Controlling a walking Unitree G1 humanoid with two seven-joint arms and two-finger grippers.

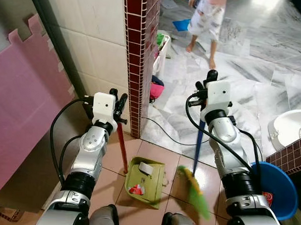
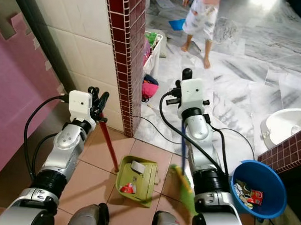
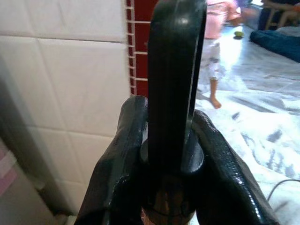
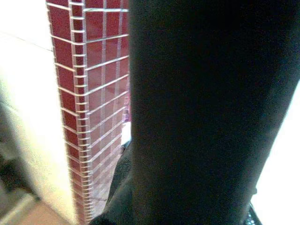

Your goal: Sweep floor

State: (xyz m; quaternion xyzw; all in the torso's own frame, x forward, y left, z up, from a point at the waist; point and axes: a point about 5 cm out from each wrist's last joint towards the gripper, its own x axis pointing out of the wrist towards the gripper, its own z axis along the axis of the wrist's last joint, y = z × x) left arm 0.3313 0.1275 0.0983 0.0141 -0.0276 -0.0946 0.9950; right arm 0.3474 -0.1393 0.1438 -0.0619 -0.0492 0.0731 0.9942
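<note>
A green dustpan (image 1: 146,175) lies on the orange tile floor between my feet, holding a white scrap (image 1: 146,168) and a red scrap (image 1: 135,190). Its red handle (image 1: 122,149) rises to my left gripper (image 1: 121,105), which is shut on the handle's top. In the left wrist view the fingers (image 3: 122,159) clamp the handle's dark end cap (image 3: 173,84). My right gripper (image 1: 207,80) is shut on the top of a blue broom handle (image 1: 199,140). The blurred green bristles (image 1: 195,193) sit on the floor just right of the dustpan. That handle (image 4: 211,117) looms dark in the right wrist view.
A red-tiled pillar (image 1: 141,51) stands just behind the dustpan, with a black cable (image 1: 164,133) running past its foot. A blue basin (image 1: 275,189) with rubbish sits at my right, a white fixture (image 1: 291,127) beyond it. A person (image 1: 208,20) stands on the marble floor. Pink foam mat (image 1: 15,100) at left.
</note>
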